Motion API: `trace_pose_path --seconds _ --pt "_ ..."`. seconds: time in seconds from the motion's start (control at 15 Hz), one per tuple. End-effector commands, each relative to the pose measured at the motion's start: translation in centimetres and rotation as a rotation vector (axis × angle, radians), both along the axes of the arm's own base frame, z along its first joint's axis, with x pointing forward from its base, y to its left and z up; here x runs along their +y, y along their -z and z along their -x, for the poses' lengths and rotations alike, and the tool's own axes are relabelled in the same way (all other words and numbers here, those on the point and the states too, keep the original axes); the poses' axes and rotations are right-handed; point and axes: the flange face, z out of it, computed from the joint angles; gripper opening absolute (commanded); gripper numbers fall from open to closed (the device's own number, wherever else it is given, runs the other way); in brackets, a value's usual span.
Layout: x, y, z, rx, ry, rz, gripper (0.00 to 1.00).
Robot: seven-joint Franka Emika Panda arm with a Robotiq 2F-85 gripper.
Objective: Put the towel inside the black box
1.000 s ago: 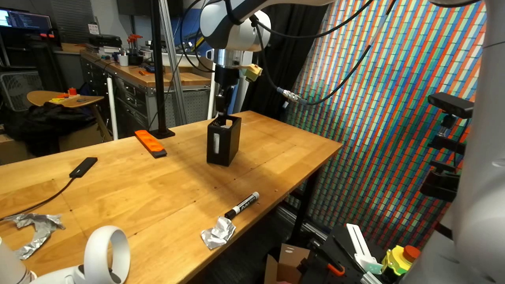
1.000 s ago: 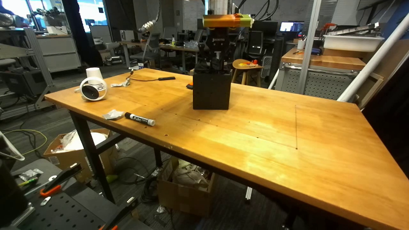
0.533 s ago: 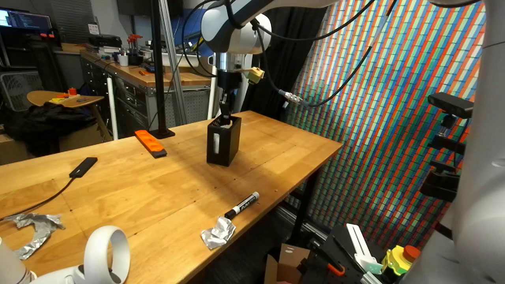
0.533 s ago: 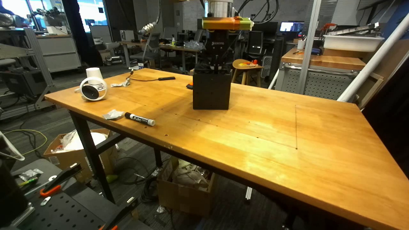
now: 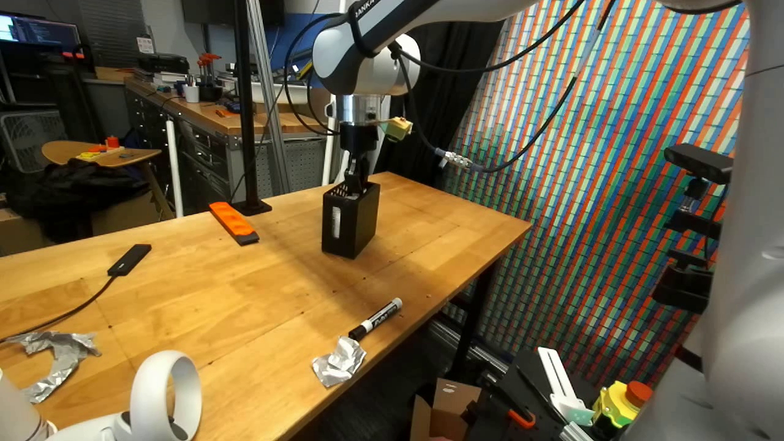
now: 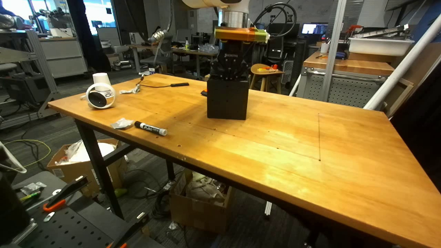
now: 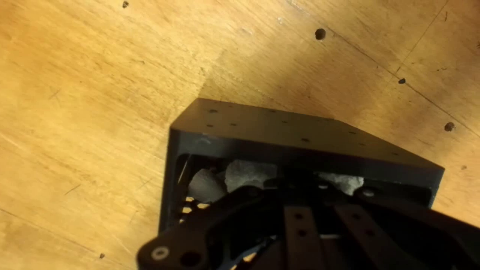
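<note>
The black box (image 5: pixel 361 226) stands upright on the wooden table in both exterior views; its plain side (image 6: pixel 227 100) also shows. In the wrist view its front wall (image 7: pixel 262 123) and open top show. The pale grey-white towel (image 7: pixel 245 174) lies inside the box, visible on both sides of my fingers. A strip of the towel (image 5: pixel 335 222) shows through the box's side slot. My gripper (image 7: pixel 296 178) points down into the box, its dark jaws drawn together in the middle. The fingertips are hidden inside the box, and I see no towel between them.
An orange-and-black object (image 5: pixel 234 223) lies beside the black post (image 5: pixel 248 205). A marker (image 5: pixel 375 320) and crumpled foil (image 5: pixel 339 361) lie near the table edge. A black adapter with a cable (image 5: pixel 129 260), more foil (image 5: pixel 61 361) and a white ring-shaped controller (image 5: pixel 165 395) lie further along.
My gripper has moved down, deeper into the box. The box has shifted and turned very slightly. The towel was inside the box a second ago too.
</note>
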Motion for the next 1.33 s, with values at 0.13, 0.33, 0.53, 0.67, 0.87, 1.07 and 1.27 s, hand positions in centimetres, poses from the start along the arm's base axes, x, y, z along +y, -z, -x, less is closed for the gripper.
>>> trace_pose_path --seconds 0.13,0.33,0.53,0.67,0.87,1.07,1.27 --pt "1.0 1.4 0.0 0.041 0.001 -0.018 0.0" --pt "1.1 2.9 -0.1 0.062 0.003 -0.027 0.0" --pt "0.8 3.5 -0.4 0.067 0.011 -0.049 0.0" --pt "0.5 3.7 -0.4 0.073 0.02 -0.071 0.0" --pt "0.3 3.2 -0.2 0.066 0.033 -0.088 0.0" --pt "0.1 1.7 0.2 0.035 0.04 -0.092 0.0" --pt "-0.2 0.3 0.5 0.013 0.045 -0.082 0.0"
